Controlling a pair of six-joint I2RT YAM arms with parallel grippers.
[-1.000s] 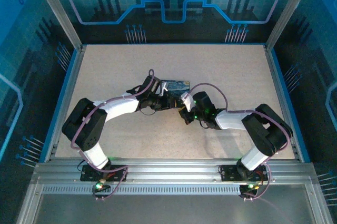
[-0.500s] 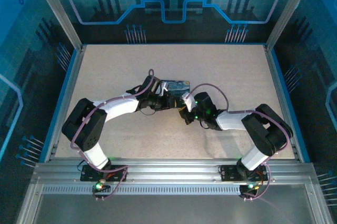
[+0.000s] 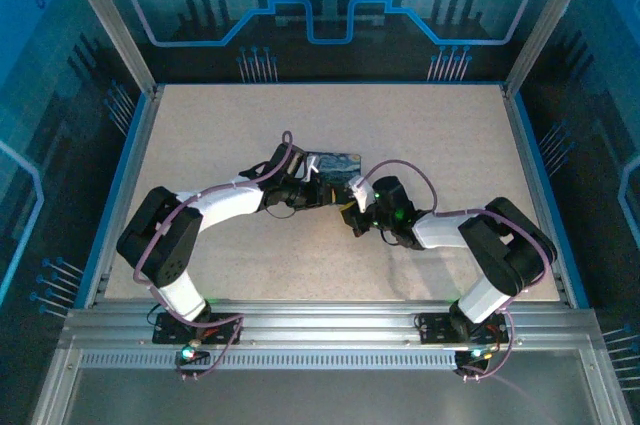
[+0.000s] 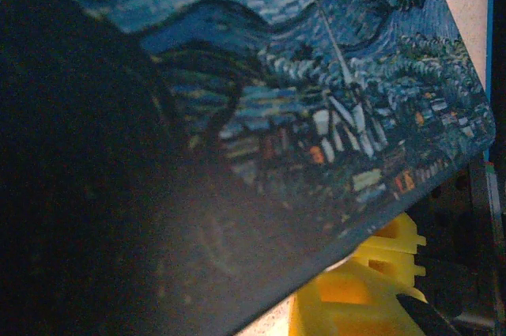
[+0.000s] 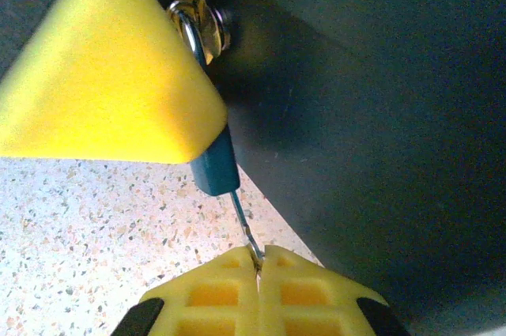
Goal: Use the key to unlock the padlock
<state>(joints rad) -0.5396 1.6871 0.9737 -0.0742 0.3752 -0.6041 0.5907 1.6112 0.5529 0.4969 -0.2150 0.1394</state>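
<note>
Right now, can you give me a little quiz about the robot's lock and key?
1. True or false: the right gripper is pinching the key.
2. What does the key's other end run up to? A) the padlock B) a cup C) a door handle
3. Fill in the gap: the picture on the box is mostly ___ in colour.

Key: 1 true. 2 A. 3 blue.
</note>
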